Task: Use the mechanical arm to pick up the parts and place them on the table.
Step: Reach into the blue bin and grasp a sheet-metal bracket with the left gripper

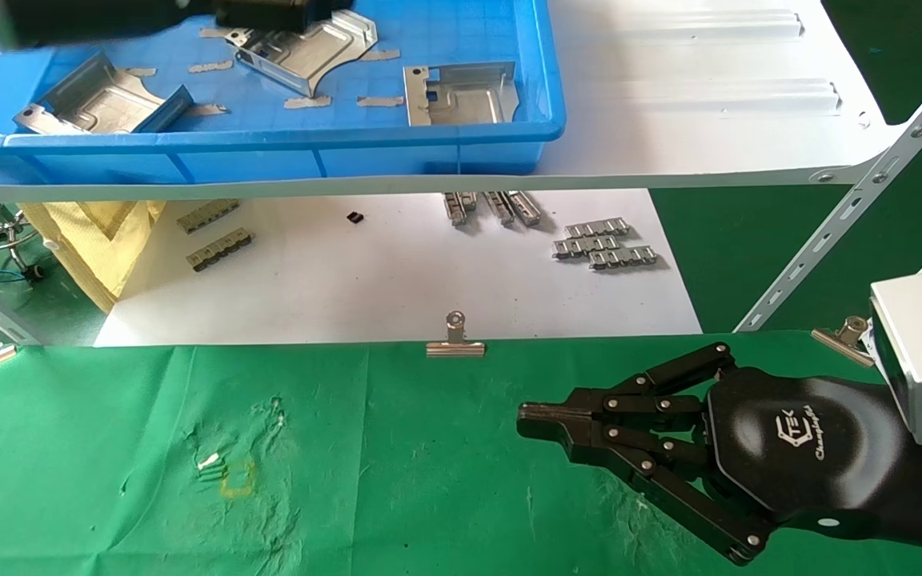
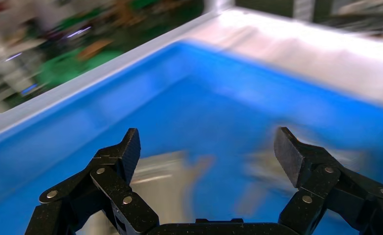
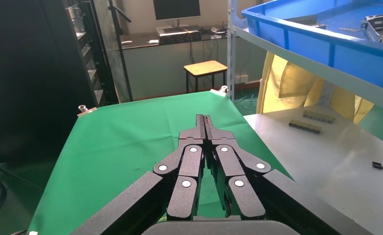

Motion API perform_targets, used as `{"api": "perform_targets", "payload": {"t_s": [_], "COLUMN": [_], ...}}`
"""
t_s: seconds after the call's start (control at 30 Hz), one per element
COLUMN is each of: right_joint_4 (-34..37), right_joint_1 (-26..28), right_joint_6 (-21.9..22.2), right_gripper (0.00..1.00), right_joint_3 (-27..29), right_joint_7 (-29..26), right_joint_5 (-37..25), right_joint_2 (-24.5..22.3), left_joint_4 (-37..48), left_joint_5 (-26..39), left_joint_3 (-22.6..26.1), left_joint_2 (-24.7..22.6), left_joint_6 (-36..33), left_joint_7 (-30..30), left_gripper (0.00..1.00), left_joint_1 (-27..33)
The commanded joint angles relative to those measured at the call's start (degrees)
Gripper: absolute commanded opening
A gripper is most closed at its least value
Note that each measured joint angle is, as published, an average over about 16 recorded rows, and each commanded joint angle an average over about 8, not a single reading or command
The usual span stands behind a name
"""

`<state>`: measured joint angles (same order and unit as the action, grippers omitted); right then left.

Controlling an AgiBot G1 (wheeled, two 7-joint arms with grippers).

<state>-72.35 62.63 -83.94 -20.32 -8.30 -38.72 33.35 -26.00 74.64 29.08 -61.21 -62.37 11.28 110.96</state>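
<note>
3 silvery stamped parts (image 1: 461, 94) with bent flanges lie in the blue tray (image 1: 269, 148) on the far shelf. My left gripper (image 2: 209, 152) hovers over them, fingers spread wide. My right gripper (image 1: 527, 418) rests pinched together, empty, above the green table (image 1: 349, 480).

left tool (image 2: 206, 152) raised, spread wide | right tool (image 1: 527, 416) raised, pinched together
</note>
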Motion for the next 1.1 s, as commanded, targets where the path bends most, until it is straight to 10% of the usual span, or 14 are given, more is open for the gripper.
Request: {"api": "perform_targets", "payload": {"t_s": [0.03,0.1,0.37,1.1], "right_joint_4": [0.00,0.00,0.00,0.00], "right_joint_1": [0.00,0.00,0.00,0.01], "right_joint_6": [0.00,0.00,0.00,0.01], "right_gripper": [0.00,0.00,0.00,0.00], "right_joint_3": [0.00,0.00,-0.01,-0.02], "right_joint_7": [0.00,0.00,0.00,0.01], "right_joint_5": [0.00,0.00,0.00,0.01], "right_joint_2": [0.00,0.00,0.00,-0.01], "left_joint_4": [6.67,10.84,20.69,25.75], "left_joint_5": [3.38,5.45,10.11,12.62], "left_joint_3": [1.36,2.33,5.09,6.85], "left_joint_2": [-3.34,-5.75,-10.77,-12.04], "left_joint_6": [4.74,8.92,15.31,13.89], "left_joint_7": [-1.20,-1.89,-2.91,-2.37], "left_gripper": [1.00,0.92,0.00,0.00], "left_joint_1": [3.66,5.34,9.44,11.49]}}
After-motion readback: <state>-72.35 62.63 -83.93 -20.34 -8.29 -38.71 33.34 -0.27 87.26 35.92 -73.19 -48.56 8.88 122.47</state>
